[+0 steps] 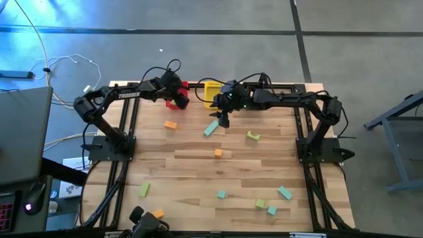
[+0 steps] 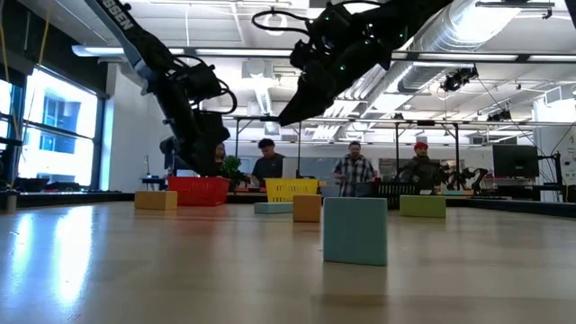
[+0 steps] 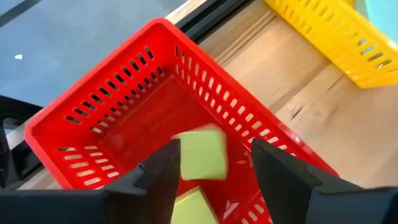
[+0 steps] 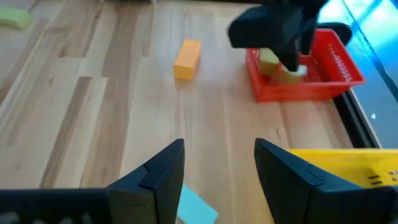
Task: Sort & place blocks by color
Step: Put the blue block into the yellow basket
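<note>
My left gripper (image 1: 176,93) (image 3: 216,146) hangs open over the red bin (image 1: 179,100) (image 3: 93,124). A light yellow-green block (image 3: 200,155) shows blurred between its fingers, with a gap on one side. A second yellow-green block (image 3: 191,208) lies on the bin floor. My right gripper (image 1: 223,118) (image 4: 219,145) is open and empty above the table, next to the yellow bin (image 1: 211,89) (image 4: 348,165), with a teal block (image 1: 211,127) (image 4: 196,208) on the wood just below it. An orange block (image 1: 170,124) (image 4: 188,57) lies in front of the red bin.
More blocks lie scattered: orange (image 1: 218,153), yellow-green (image 1: 253,136) (image 1: 144,190), teal (image 1: 221,194) (image 1: 285,192), and a yellow-green and teal pair (image 1: 264,206) near the front edge. The low view shows a teal block (image 2: 355,231) close by and people standing beyond the table.
</note>
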`<act>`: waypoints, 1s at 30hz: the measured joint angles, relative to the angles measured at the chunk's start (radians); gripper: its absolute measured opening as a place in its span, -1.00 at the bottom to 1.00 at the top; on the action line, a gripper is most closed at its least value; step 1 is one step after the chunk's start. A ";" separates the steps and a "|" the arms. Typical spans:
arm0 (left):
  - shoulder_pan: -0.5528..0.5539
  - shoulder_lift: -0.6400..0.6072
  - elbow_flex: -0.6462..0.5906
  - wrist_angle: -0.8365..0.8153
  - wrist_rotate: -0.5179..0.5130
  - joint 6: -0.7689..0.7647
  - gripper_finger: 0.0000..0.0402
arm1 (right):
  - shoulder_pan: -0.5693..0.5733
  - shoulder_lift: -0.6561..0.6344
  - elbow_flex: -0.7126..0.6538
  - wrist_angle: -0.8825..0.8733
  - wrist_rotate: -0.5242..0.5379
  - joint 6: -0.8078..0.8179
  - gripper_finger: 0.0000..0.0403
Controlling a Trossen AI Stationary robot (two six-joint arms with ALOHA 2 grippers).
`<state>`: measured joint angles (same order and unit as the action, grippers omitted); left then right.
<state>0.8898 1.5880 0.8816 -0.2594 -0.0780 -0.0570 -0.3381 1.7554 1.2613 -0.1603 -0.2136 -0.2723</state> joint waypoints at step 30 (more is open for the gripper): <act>-0.025 -0.243 0.174 -0.564 0.279 0.095 0.02 | 0.075 0.222 0.294 -0.486 0.028 -0.392 -0.10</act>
<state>0.8652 1.3446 1.0554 -0.8235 0.2012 0.0380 -0.2633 1.9777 1.5551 -0.6464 -0.1853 -0.6645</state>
